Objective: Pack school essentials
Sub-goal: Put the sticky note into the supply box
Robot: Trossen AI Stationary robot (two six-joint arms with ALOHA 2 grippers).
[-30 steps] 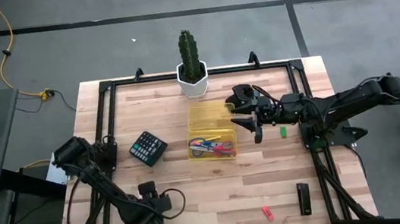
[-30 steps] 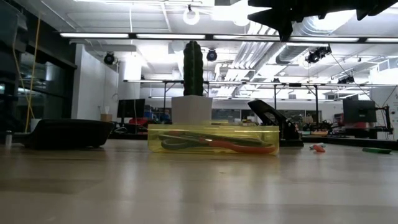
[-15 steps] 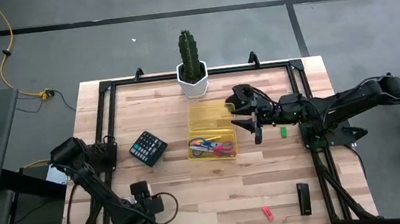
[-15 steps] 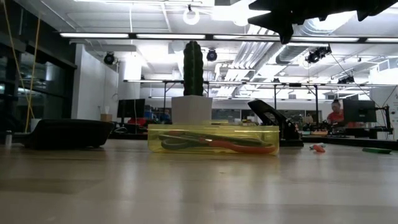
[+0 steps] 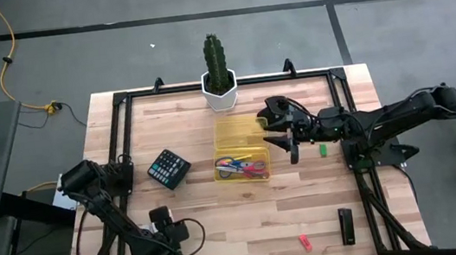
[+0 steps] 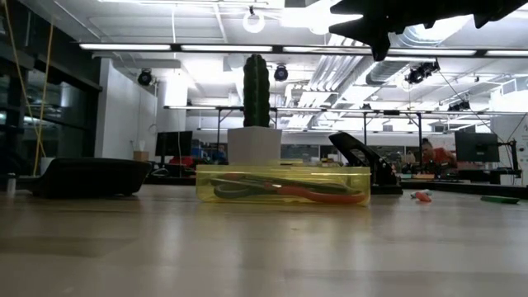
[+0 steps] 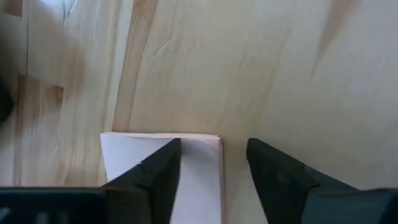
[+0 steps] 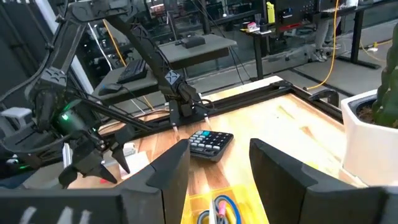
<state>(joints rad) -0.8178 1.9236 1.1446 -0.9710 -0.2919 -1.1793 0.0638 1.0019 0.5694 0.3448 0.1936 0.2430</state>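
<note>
My left gripper hangs open near the table's near-left part, pointing down. In its wrist view the gripper sits over a pale square sticky-note pad that lies flat on the wood. One finger is over the pad and the other is past the pad's edge. My right gripper hovers open above the right side of the yellow tray. The tray holds blue-handled and red-handled scissors. A green piece and a red piece lie on the table. No pencil shows. My left gripper comes at the sticky-note pad from above, with one finger over the pad's top face near its edge. Whether that finger touches the pad, I cannot tell. The pad lies flat on the table.
A cactus in a white pot stands at the far edge behind the tray. A dark calculator lies left of the tray. A black stapler-like object sits near the right near corner. Bare wood lies between the tray and the near edge.
My left gripper has shifted a little toward the table's left edge and then part of the way back, staying low near the near edge. The right arm and the things on the table have kept still.
</note>
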